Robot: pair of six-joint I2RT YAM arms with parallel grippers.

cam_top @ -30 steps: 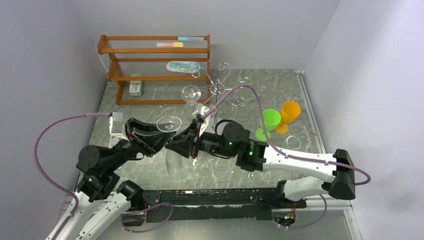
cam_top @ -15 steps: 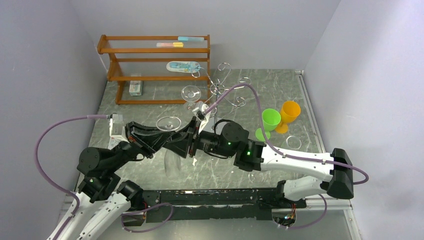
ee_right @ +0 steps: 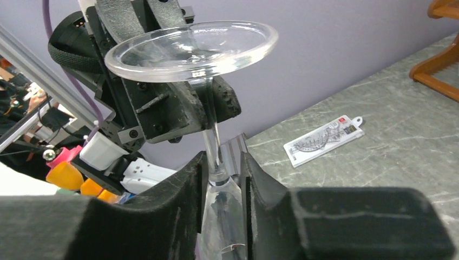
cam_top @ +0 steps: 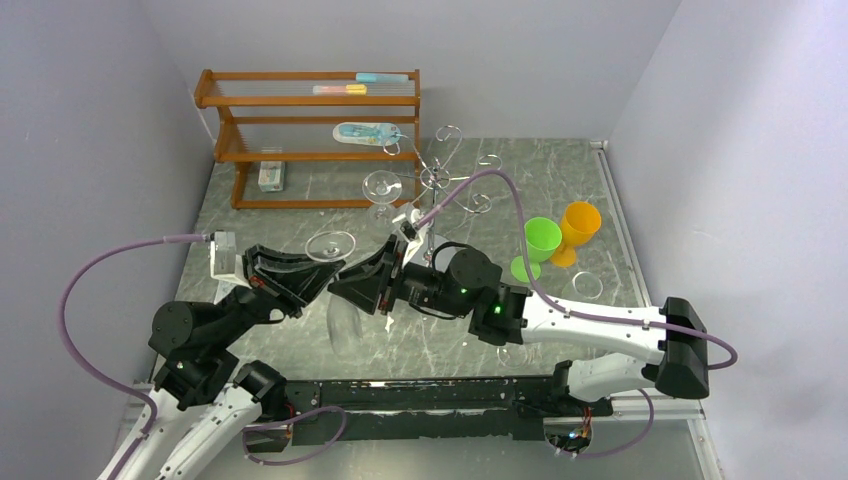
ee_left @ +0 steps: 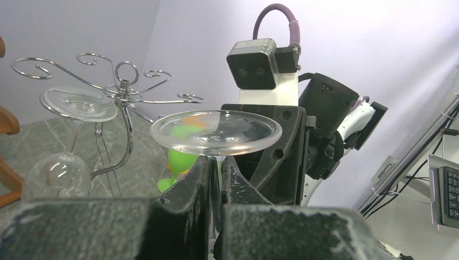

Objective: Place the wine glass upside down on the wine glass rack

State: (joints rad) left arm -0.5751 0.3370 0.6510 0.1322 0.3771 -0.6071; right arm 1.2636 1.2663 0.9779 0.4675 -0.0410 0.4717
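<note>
Wine glass (cam_top: pixel 334 247) is held inverted (foot up) above the worktop (cam_top: pixel 560 190), stem clamped by left claw (ee_left: pixel 216 179), right claw (ee_right: pixel 222 168) still open around it; handover judged in hand, 1 release needed before the wine glass rack (cam_top: pixel 437 180) is approached

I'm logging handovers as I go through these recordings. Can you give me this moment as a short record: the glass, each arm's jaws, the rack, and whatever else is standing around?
wine glass: inverted, foot up, held off the table between the two arms
left gripper: jaws shut on the stem just under the foot
right gripper: jaws still open around the stem lower down, where it meets the bowl
wine glass rack: behind the arms
hanging glass: upside down on a rack arm
other items: green goblet, orange goblet, wooden shelf
</note>
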